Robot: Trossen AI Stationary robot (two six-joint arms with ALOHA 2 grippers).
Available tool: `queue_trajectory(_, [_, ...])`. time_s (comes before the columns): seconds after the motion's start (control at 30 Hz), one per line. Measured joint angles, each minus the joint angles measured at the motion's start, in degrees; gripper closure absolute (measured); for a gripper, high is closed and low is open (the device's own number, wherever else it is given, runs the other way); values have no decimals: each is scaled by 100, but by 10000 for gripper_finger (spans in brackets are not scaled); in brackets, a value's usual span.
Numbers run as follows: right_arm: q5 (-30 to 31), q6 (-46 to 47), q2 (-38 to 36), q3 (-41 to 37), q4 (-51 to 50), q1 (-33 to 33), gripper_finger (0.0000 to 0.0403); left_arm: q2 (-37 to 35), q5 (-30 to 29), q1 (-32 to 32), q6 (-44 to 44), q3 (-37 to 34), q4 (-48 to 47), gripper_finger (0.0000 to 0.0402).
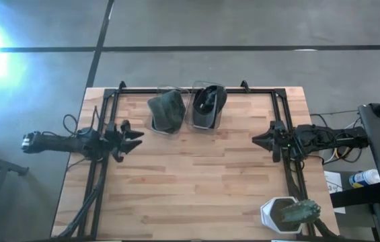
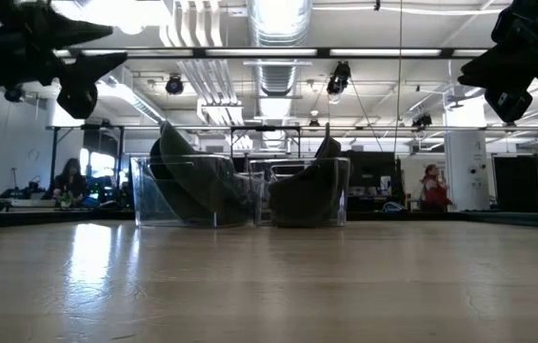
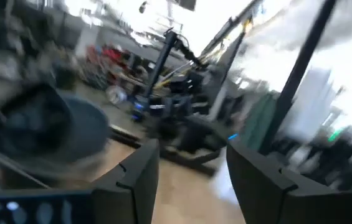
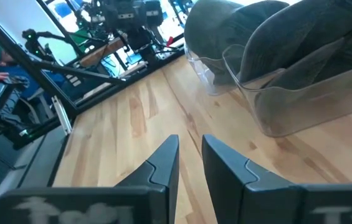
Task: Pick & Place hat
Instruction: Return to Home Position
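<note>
Two clear bins stand side by side at the table's far middle. One holds a grey-green hat point(image 1: 166, 111) point(image 2: 192, 176) point(image 4: 300, 43), the other a black hat point(image 1: 208, 104) point(image 2: 308, 191). My left gripper point(image 1: 138, 138) point(image 3: 191, 168) hovers above the table's left side, level, pointing right, open and holding nothing. My right gripper point(image 1: 255, 140) point(image 4: 190, 155) hovers above the right side, pointing left, with its fingers a narrow gap apart and nothing between them. Both grippers stand nearer than the bins and apart from them.
A white pot point(image 1: 274, 215) holding a green cactus point(image 1: 300, 213) sits at the table's near right corner. Black frame rails point(image 1: 102, 168) run along the left, right and far edges. Bare wood point(image 1: 196, 181) lies between the arms. People show in the room beyond.
</note>
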Motion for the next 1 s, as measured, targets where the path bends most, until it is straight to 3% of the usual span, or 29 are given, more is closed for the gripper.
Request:
queue_trajectory(0.13, [0, 0, 0, 0, 0, 0, 335, -611, 6, -4, 1689, -2, -607, 221])
queue_trajectory(0.23, [0, 0, -1, 0, 0, 0, 335, -945, 7, -2, 2263, -4, -1019, 221])
queue_trajectory(0.47, [2, 0, -1, 0, -7, 0, 335, -1044, 334, 11, 2077, -7, -1982, 221])
queue_trajectory(1.0, [2, 0, -7, 0, -17, -2, 335, -1029, 419, 11, 1786, -7, -1976, 221])
